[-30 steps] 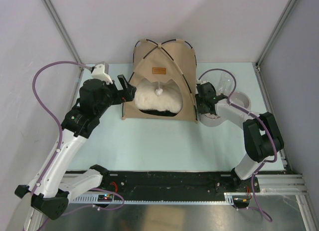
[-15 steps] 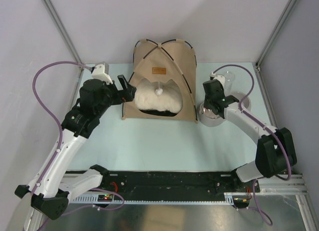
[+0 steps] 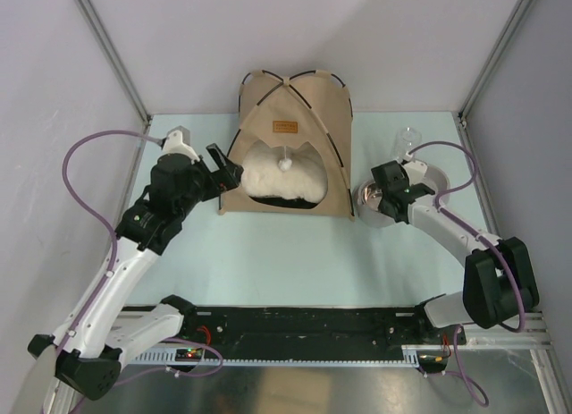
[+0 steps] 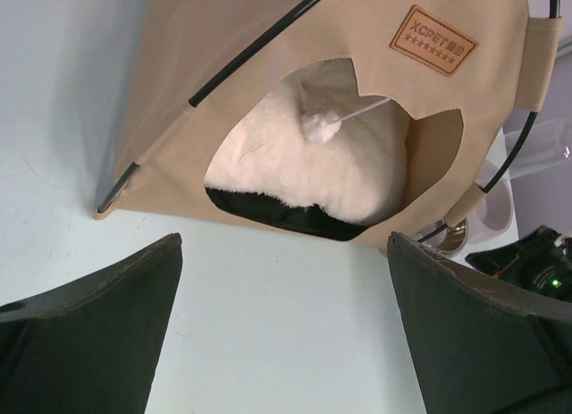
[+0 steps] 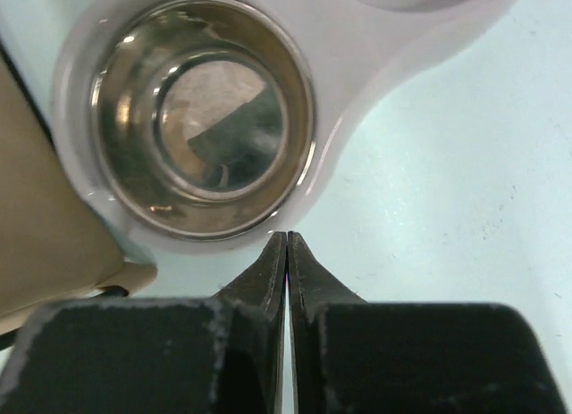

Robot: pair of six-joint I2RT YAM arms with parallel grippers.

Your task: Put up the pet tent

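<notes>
- Right in front of the left hand [image 4: 284,253], the pet tent [image 4: 223,92] is standing upright on the desk [image 3: 268,253], with its doorway facing the hand.
- That left hand is hanging with its jaws spread wide and isn't gripping anything. Both fingers [image 4: 89,333] are sitting apart from the fabric, just off the tent's near front corner.
- Past the fingers, inside the doorway, a fluffy white cushion [image 4: 313,177] is filling most of the opening, with a dark strip of floor peeking out under it.
- A white pompom [image 4: 319,125] is dangling on its string in front of the cushion, just under the brown label [image 4: 433,40].
- Thin dark poles [image 4: 255,47] are running along the fabric from the top down to the base corners, and from overhead they're crossing at the peak.
- Over on the other side, the right hand [image 5: 287,240] is closed tight, fingertips pressed together with nothing between them.
- Those tips are pointing at the rim of a white feeder [image 5: 357,119], and its steel bowl [image 5: 204,114] is sitting just beyond them. Can't tell if they're actually touching the rim.
- The tent's base corner is showing off to one side of the right hand, just beside the feeder.
</notes>
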